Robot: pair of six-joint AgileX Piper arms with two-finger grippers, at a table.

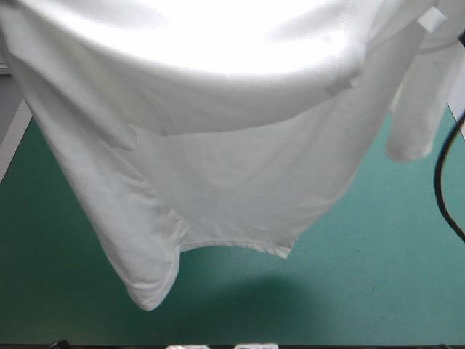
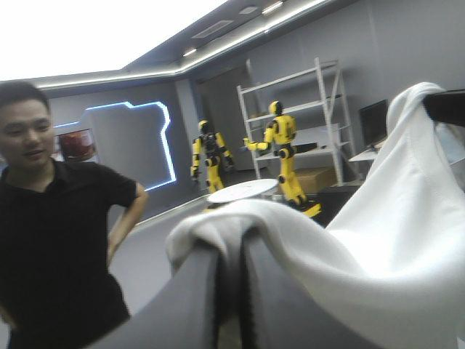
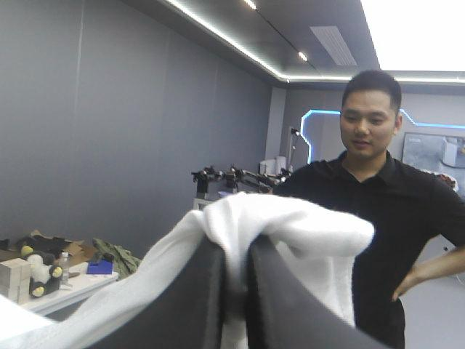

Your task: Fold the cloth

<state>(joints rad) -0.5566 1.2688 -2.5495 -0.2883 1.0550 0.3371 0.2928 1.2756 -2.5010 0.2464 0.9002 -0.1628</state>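
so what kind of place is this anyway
Most likely a robot test bench for cloth handling, not a home: a table with a teal-green cover, a white T-shirt held up over it, and the left tool and right tool each shut on its fabric.

We observe the table (image 1: 13,145), its pale left edge showing at 9 o'clock in the high view. Its teal-green cover (image 1: 378,276) is visible from 3 through 6 to 9 o'clock, with a soft shadow (image 1: 283,291) near 6 o'clock.
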